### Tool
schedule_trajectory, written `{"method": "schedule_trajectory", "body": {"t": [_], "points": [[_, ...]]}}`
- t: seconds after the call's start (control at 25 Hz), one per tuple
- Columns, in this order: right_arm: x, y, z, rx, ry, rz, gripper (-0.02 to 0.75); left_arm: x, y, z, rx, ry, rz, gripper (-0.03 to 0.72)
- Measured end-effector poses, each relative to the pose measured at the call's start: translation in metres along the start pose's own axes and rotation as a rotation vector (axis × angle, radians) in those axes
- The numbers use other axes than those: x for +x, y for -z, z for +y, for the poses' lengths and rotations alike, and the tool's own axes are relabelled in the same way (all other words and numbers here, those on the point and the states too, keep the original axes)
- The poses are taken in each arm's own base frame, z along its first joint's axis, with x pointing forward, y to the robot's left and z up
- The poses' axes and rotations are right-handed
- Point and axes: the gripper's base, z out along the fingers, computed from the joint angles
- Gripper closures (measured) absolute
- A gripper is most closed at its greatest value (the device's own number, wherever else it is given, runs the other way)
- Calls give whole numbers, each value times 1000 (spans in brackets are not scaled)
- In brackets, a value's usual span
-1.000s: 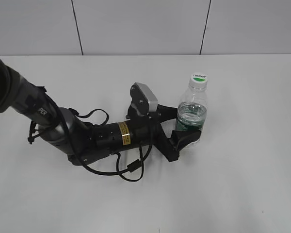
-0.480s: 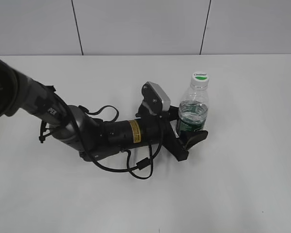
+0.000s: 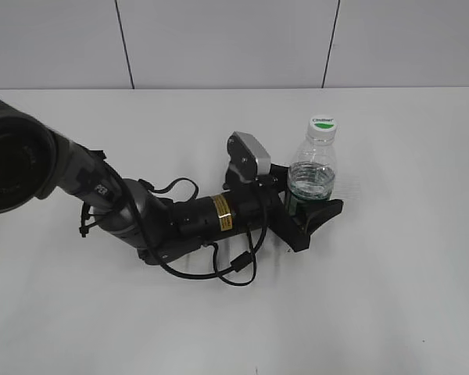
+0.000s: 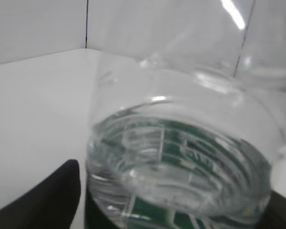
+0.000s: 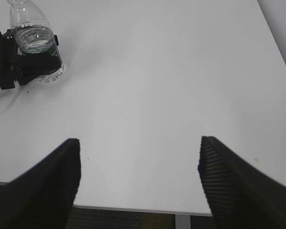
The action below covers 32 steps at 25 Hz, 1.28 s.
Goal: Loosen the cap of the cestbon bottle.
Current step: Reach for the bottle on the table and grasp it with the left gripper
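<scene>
The left arm (image 3: pixel 141 215) lies low across the white table (image 3: pixel 406 297), reaching from the left edge toward the middle. Its left gripper (image 3: pixel 311 212) has its dark fingers (image 3: pixel 326 211) around the lower body of the cestbon bottle (image 3: pixel 311 173), at the green label band; they appear to be closed on it, though the wrist view is too near the clear ribbed plastic to show contact plainly. The bottle stands upright near the table's middle, a little toward the far edge, with the cap (image 3: pixel 322 124) on top, white with a green mark, seated and untouched. Further right, the right gripper (image 5: pixel 138 176) hovers near the table's right front corner, fingers spread wide and empty, well apart from the bottle. Judging by this, bracing the bottle is about done; gripping and turning the cap is all left to do
</scene>
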Motion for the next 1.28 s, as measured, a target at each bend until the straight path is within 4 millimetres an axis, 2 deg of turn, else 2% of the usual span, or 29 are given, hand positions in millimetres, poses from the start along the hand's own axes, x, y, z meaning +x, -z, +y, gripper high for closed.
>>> {"method": "schedule_trajectory", "body": {"t": [0.48,0.68,1.28], "points": [[0,0,0,0,0,0,150,1,-1,1,-16,4,18,176],[0,0,0,0,0,0,150,0,-2,0,-12,3,3,284],[0,0,0,0,0,0,150,-2,0,-1,24,-22,18,284]]}}
